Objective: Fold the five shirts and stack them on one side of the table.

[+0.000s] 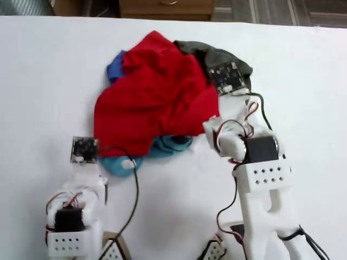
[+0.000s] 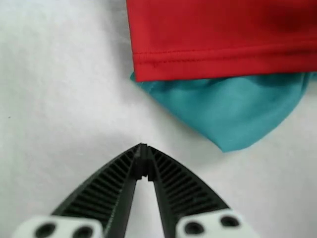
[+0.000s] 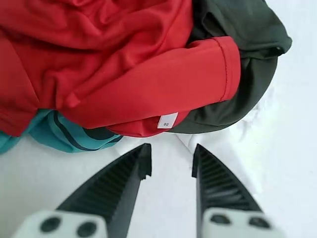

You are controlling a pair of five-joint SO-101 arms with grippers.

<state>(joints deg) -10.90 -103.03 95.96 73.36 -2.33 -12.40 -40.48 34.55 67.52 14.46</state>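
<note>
pile: red shirt (image 1: 154, 100) on top of a heap mid-table (image 1: 49, 81); blue shirt (image 1: 115, 67) pokes out far-left, dark green shirt (image 1: 217, 57) far-right, teal shirt (image 1: 168, 145) under the near edge
high view: left arm low at the pile's near-left corner, right arm bent over its right edge
left wrist view: stitched red hem lies over a teal corner; left gripper (image 2: 144, 153) jaws pressed together, empty, tips just short of the teal
right wrist view: white tag (image 3: 167, 120) on red sleeve, dark stripes on teal; right gripper (image 3: 171, 156) jaws narrowly apart, empty, near the tag
</note>
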